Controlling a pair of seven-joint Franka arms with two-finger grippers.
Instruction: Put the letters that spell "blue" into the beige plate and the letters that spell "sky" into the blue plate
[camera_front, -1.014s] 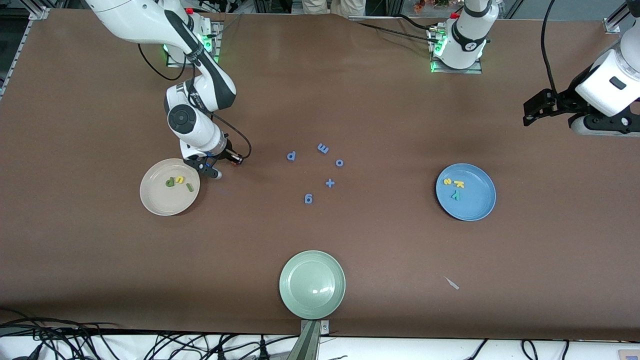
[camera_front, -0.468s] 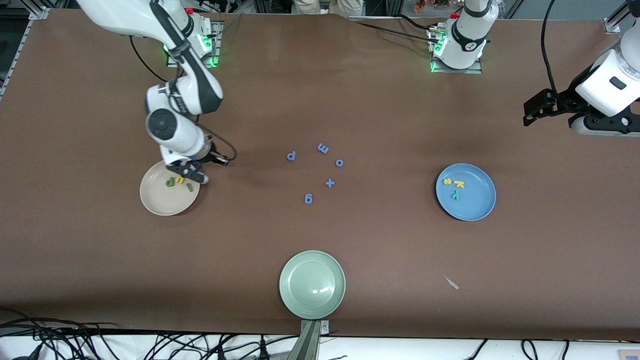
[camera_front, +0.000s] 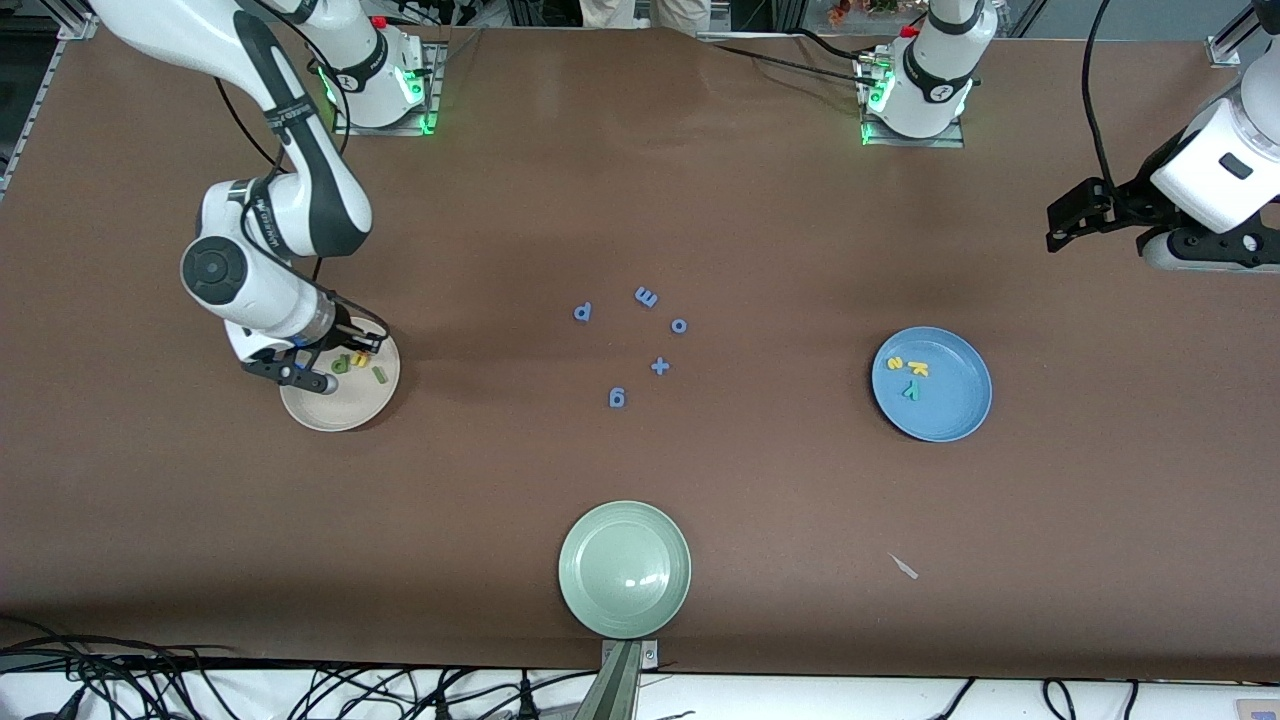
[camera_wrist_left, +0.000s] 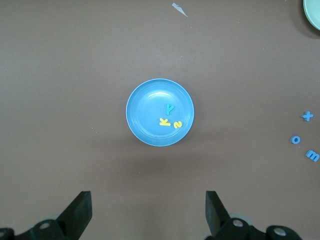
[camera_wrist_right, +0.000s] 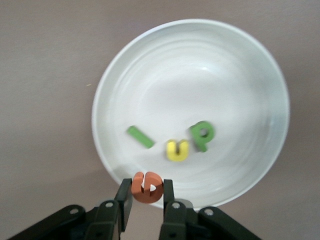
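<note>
My right gripper (camera_wrist_right: 146, 192) is shut on the orange e (camera_wrist_right: 147, 187) and hangs over the rim of the beige plate (camera_wrist_right: 235, 75). In that plate lie the green l (camera_wrist_right: 140, 137), yellow u (camera_wrist_right: 177, 150) and green p (camera_wrist_right: 202, 135). The front view shows the right gripper (camera_front: 300, 375) over the beige plate (camera_front: 345, 410), at the plate's edge toward the right arm's end of the table. The blue plate (camera_front: 950, 410) holds the yellow s (camera_front: 895, 363), yellow k (camera_front: 917, 369) and teal y (camera_front: 910, 390). My left gripper (camera_wrist_left: 148, 215) waits open, high up with the blue plate (camera_wrist_left: 145, 105) in its view.
Blue foam pieces lie mid-table: p (camera_front: 583, 312), m (camera_front: 646, 296), o (camera_front: 679, 325), plus sign (camera_front: 659, 366) and g (camera_front: 617, 398). A pale green plate (camera_front: 624, 568) sits near the front edge. A small pale scrap (camera_front: 904, 566) lies nearer the camera than the blue plate.
My right arm has swung toward its own end of the table, taking the gripper from beside the beige plate to over it. The left arm has not moved.
</note>
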